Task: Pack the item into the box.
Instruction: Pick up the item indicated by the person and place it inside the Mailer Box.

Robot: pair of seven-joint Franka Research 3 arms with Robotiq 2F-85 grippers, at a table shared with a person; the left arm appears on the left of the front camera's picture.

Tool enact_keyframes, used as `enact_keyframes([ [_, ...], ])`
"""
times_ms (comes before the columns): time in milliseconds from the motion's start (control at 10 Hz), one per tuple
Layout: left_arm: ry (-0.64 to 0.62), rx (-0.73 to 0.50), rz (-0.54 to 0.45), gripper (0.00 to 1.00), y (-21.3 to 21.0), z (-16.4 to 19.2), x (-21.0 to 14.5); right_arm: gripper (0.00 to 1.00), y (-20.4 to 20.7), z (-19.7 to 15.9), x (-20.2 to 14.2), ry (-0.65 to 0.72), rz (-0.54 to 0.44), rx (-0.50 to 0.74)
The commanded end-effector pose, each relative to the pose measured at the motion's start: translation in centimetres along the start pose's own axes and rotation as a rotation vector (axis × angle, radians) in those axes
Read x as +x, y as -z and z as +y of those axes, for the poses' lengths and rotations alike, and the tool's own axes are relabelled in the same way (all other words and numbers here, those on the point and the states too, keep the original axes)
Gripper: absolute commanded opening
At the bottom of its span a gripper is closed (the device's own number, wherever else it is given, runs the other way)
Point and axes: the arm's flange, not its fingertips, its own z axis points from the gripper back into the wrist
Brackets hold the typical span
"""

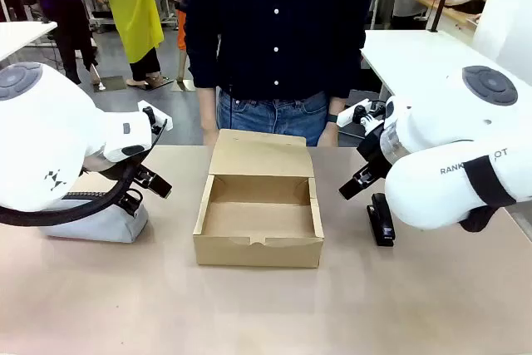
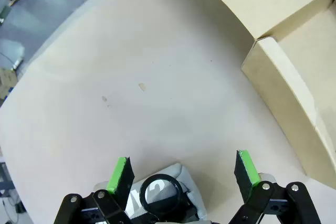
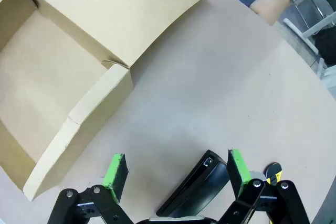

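The brown cardboard box [image 1: 258, 252] stands open in the middle of the table, its lid flap folded back toward the person, and nothing lies inside. My left gripper [image 2: 182, 170] hangs open above a grey pouch [image 1: 91, 227], left of the box [image 2: 286, 95]. On the other side, my right gripper [image 3: 176, 167] is open over a black stapler [image 3: 195, 188], right of the box [image 3: 79, 129]. A small yellow and black bit [image 3: 273, 172] peeks out beside its finger. It may be the item; the rest is hidden.
A person in a dark shirt and jeans [image 1: 274, 39] stands at the far edge behind the box, one hand [image 3: 265, 4] with a wristwatch near the table. The stapler [image 1: 381, 220] lies right of the box. Bare tabletop [image 1: 266, 313] stretches in front.
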Motion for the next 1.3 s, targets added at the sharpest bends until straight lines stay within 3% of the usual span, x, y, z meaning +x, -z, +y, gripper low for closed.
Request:
enact_keyframes([
  [0, 0.000, 0.000, 0.000, 1.00, -0.02, 0.00, 0.01, 1.00, 0.00, 0.00, 0.00, 0.000, 0.000, 0.000],
  [1200, 0.000, 0.000, 0.000, 1.00, -0.02, 0.00, 0.01, 1.00, 0.00, 0.00, 0.00, 0.000, 0.000, 0.000],
])
